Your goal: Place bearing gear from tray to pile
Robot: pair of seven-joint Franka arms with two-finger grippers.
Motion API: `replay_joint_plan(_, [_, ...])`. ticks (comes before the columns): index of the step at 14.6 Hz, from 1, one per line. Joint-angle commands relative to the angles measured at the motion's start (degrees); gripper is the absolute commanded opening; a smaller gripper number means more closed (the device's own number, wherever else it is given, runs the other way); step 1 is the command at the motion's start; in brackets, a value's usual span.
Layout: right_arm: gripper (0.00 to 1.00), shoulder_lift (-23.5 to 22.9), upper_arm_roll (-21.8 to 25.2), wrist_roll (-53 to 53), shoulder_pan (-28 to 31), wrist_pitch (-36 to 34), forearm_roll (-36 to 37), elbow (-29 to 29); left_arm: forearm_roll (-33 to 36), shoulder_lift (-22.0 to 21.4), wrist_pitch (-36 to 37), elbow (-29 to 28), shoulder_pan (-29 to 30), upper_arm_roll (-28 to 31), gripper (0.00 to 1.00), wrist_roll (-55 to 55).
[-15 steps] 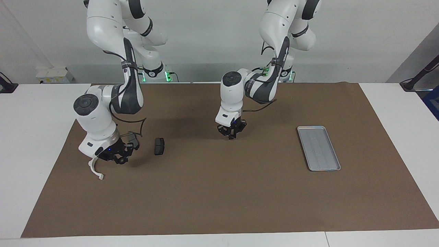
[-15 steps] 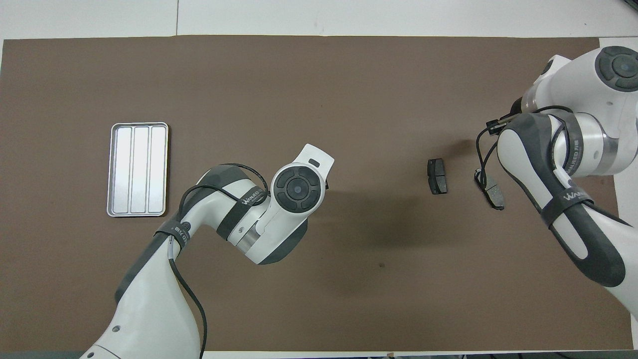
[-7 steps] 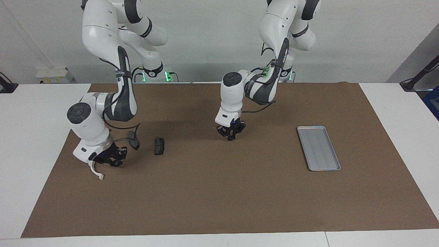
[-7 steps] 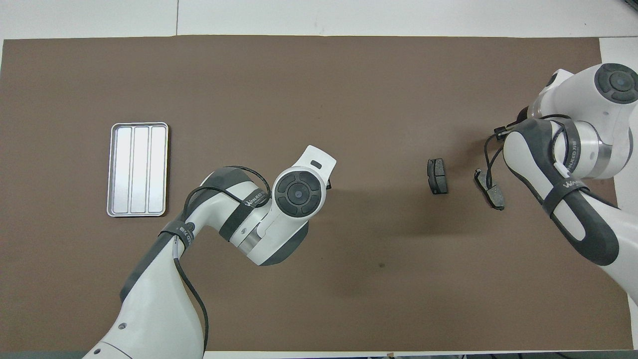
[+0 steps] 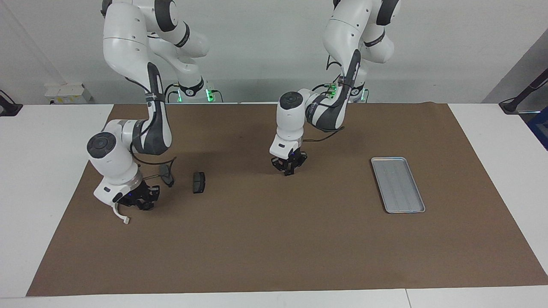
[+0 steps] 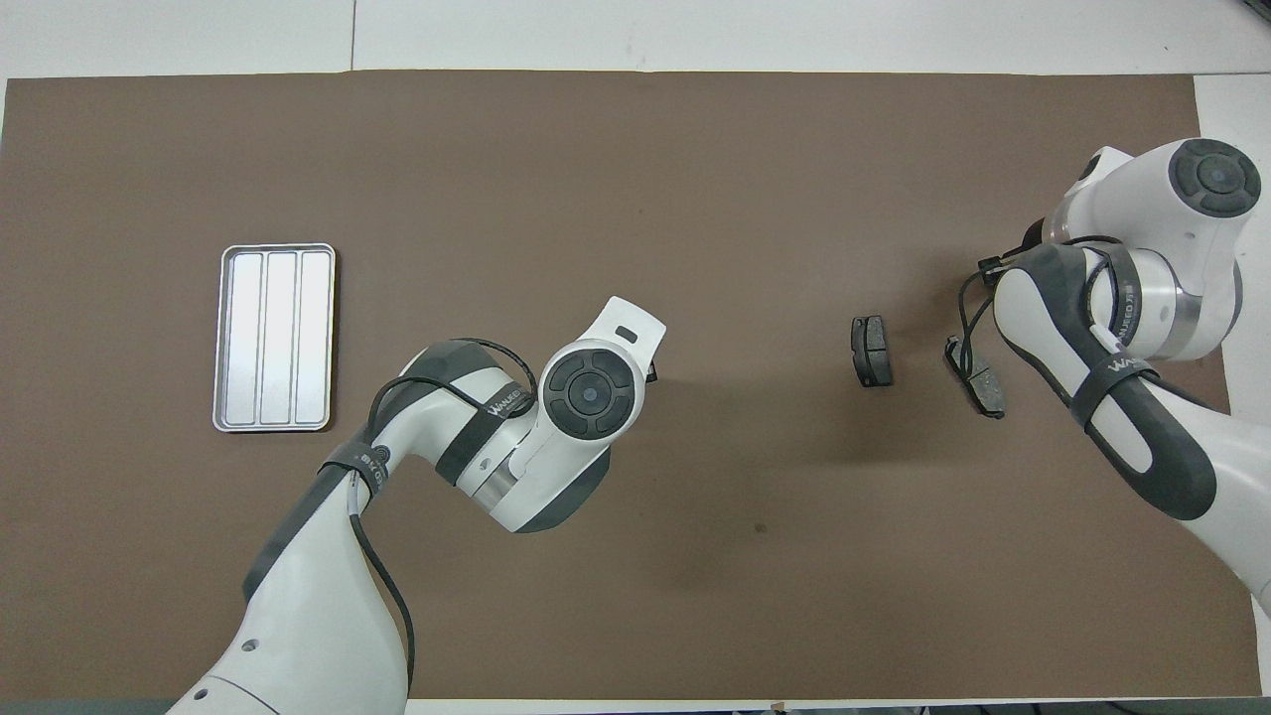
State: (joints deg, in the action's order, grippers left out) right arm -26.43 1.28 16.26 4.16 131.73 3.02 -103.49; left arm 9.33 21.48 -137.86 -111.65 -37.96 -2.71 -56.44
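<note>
The silvery tray (image 5: 398,185) lies empty toward the left arm's end of the table; it also shows in the overhead view (image 6: 278,338). The pile lies toward the right arm's end: a white half-ring (image 5: 120,214) and two dark plates (image 5: 199,182) (image 5: 166,173), the plates also in the overhead view (image 6: 872,351) (image 6: 984,384). My right gripper (image 5: 143,203) is low over the mat beside the half-ring, partly shut on something hidden from view. My left gripper (image 5: 288,167) is down at the middle of the mat, setting down a small dark round bearing gear. Both wrists hide their grippers from overhead.
A brown mat (image 5: 274,244) covers most of the white table (image 5: 38,171). The right arm's elbow and cable hang over the plate nearest it.
My right gripper has moved with what it holds away from the plates toward the right arm's end of the table and come lower beside the half-ring. The left arm has barely moved.
</note>
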Motion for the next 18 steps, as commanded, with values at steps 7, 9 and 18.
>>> replay_joint_plan(7, [0.19, 0.06, -0.75, 1.76, 0.76, 1.16, -0.74, -0.48, 1.48, -5.73, 11.36, 6.17, 3.49, 1.13, 1.00, 5.71])
replay_joint_plan(9, [0.59, 0.06, -0.75, 1.67, 0.76, 1.07, -0.82, -0.48, 1.48, -10.74, 15.76, 6.88, 6.57, 1.21, 1.00, 10.10])
replay_joint_plan(18, [1.00, 7.16, -0.84, -6.99, -4.58, -9.27, -0.82, 0.04, -6.15, -23.59, 28.69, 11.71, 36.96, 1.56, 1.00, 56.57])
